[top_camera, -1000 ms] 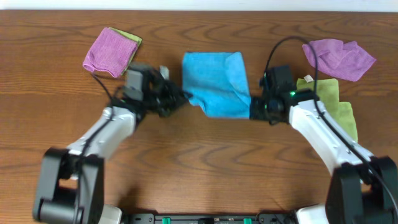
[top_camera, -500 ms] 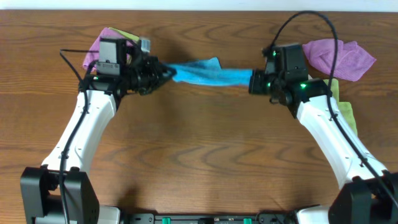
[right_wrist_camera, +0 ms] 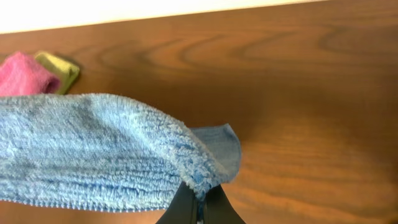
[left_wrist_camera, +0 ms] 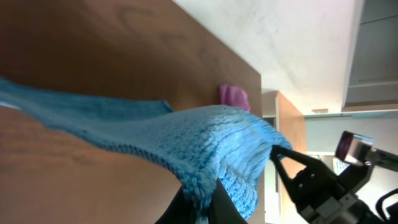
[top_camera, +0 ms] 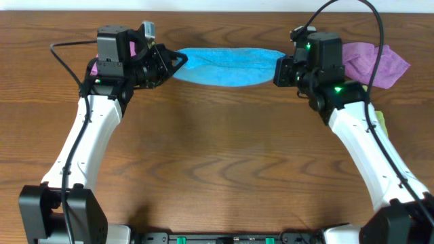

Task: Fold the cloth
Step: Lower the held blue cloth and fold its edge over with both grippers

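The brown wood-grain bench [top_camera: 217, 163] carries a crumpled purple cloth [top_camera: 381, 62] at its far right. At the far left lies a second purple cloth [right_wrist_camera: 22, 73] — overlapping a yellow-green cloth [right_wrist_camera: 63, 68].

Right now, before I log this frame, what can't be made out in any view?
- Left hand fingertips: left wrist view, buried in the cloth, cut by the bottom edge.
- Right hand fingertips: right wrist view, likewise.
- Left purple cloth: overhead, mostly behind the left arm.
- Whether the cloth's middle clears the table: overhead looks straight down.
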Action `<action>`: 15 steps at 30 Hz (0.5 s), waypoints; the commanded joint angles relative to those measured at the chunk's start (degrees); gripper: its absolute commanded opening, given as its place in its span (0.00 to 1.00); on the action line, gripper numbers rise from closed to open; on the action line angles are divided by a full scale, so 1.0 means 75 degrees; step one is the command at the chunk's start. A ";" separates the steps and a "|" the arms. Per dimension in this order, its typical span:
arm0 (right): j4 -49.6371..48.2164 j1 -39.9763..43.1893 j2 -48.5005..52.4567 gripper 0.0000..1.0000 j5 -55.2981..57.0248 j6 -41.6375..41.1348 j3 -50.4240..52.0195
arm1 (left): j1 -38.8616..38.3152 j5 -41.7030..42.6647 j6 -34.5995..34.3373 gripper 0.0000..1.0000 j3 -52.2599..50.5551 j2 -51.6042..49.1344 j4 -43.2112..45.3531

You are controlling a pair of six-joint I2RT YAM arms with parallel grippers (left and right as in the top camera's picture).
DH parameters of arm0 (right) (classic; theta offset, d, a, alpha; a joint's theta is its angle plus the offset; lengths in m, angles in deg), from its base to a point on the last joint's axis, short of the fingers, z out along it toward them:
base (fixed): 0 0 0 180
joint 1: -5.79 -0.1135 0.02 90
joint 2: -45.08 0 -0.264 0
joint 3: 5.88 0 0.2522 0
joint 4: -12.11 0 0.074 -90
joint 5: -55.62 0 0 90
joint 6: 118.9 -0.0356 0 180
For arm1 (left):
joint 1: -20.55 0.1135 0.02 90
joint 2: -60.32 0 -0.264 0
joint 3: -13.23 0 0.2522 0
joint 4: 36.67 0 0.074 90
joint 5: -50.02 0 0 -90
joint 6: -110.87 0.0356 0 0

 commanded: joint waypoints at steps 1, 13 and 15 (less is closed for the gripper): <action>0.0469 0.0064 -0.0254 0.01 0.0029 0.0254 -0.0195 | 0.0117 0.0326 0.0460 0.06 0.0160 0.0052 -0.0530; 0.3931 0.0055 -0.0300 0.01 0.0026 0.0251 0.0102 | 0.0015 -0.0621 0.2451 0.06 0.0052 0.0050 -0.5336; 0.4170 0.0003 -0.0300 0.01 0.0020 0.0224 0.0743 | -0.0341 -0.0682 0.2550 0.06 -0.0271 0.0050 -0.5447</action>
